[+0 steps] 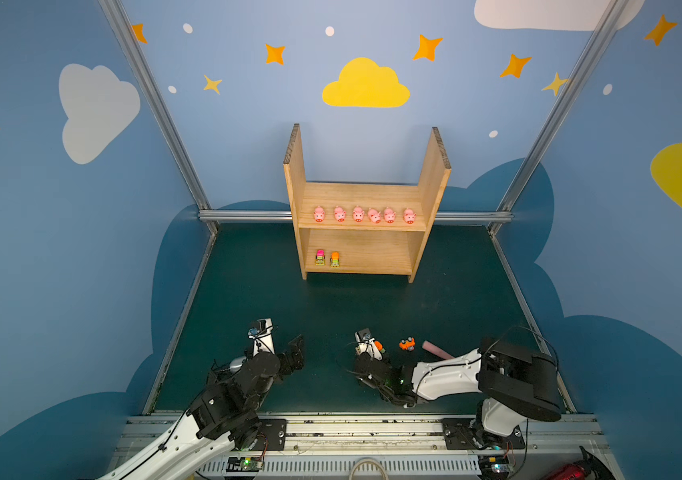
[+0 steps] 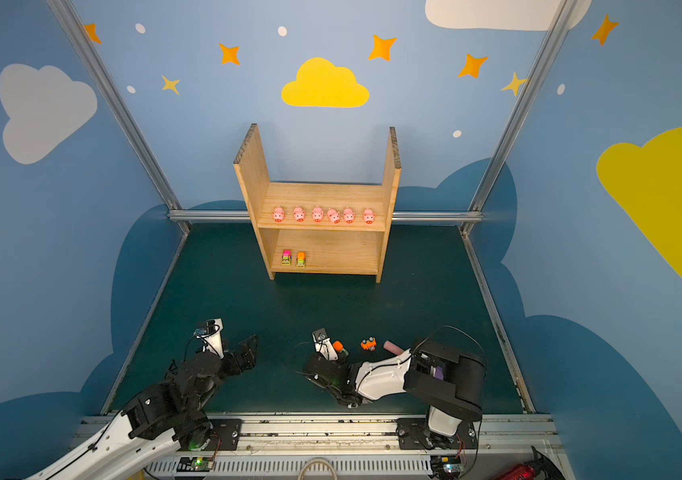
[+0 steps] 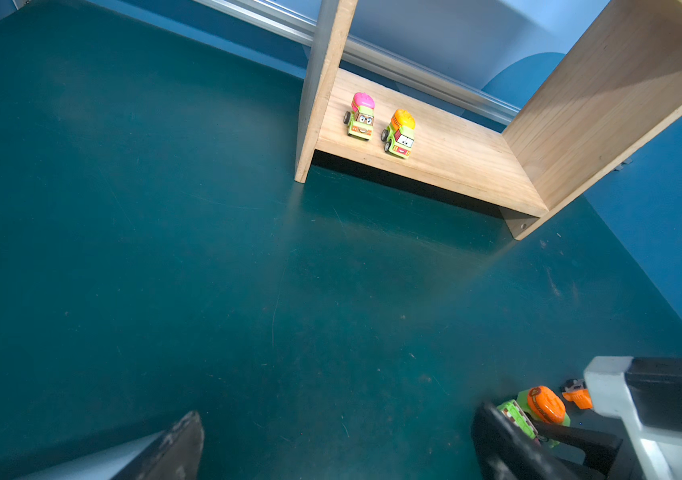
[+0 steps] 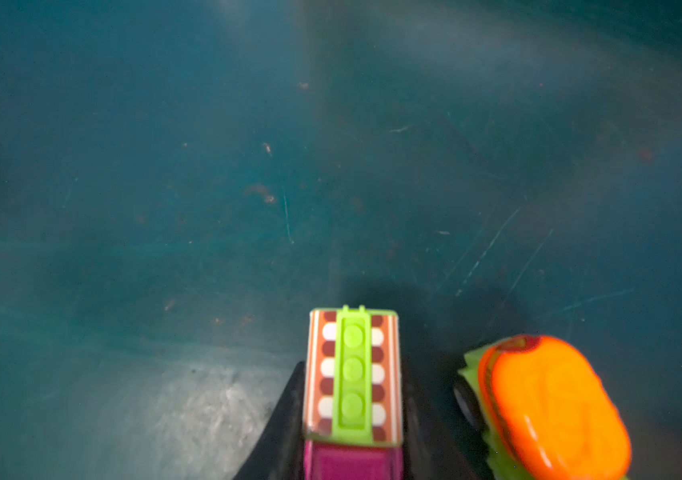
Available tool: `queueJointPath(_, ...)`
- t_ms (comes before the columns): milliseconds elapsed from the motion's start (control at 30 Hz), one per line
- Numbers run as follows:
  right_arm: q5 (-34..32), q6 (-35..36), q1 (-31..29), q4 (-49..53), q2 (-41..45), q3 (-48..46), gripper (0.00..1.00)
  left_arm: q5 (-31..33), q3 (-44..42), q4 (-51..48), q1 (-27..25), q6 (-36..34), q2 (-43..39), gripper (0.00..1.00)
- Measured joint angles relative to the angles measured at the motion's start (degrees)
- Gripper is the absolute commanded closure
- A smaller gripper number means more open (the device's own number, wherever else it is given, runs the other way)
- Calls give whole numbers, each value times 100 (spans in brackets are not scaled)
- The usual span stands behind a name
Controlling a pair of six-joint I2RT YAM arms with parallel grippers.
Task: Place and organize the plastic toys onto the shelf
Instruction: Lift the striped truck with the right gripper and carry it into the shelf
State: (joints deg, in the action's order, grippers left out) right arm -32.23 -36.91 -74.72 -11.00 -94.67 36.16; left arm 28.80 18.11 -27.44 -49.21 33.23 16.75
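Both top views show the shelf [image 1: 364, 193] far centre: six pigs [image 1: 358, 214] line its upper board, and a pink-topped truck [image 1: 320, 257] and an orange-topped truck [image 1: 334, 259] sit at the lower board's left end, with bare wood beyond. Near centre, my right gripper [image 4: 352, 415] clamps a green-and-pink vehicle [image 4: 354, 361]. My left gripper [image 3: 339, 453] gapes over open mat [image 1: 352, 307].

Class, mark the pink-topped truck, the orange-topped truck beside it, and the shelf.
pink-topped truck [image 3: 361, 118]: left wrist view, green cab.
orange-topped truck [image 3: 399, 134]: left wrist view, green cab.
shelf [image 1: 362, 195]: in a top view, bare upper board.
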Motion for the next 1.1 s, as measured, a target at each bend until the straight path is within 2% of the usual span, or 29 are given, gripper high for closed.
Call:
queueJointPath(200,205,136,114,879,295,516,75,-2,44,-24,0,-39,2,0)
queueJointPath(600,470,621,973,1259,365,1237,75,-37,269,-24,0,-153,201,0)
queueJointPath(1100,844,1228,2282,1082,-1141,3023,75,-83,365,157,2,-374,374,0)
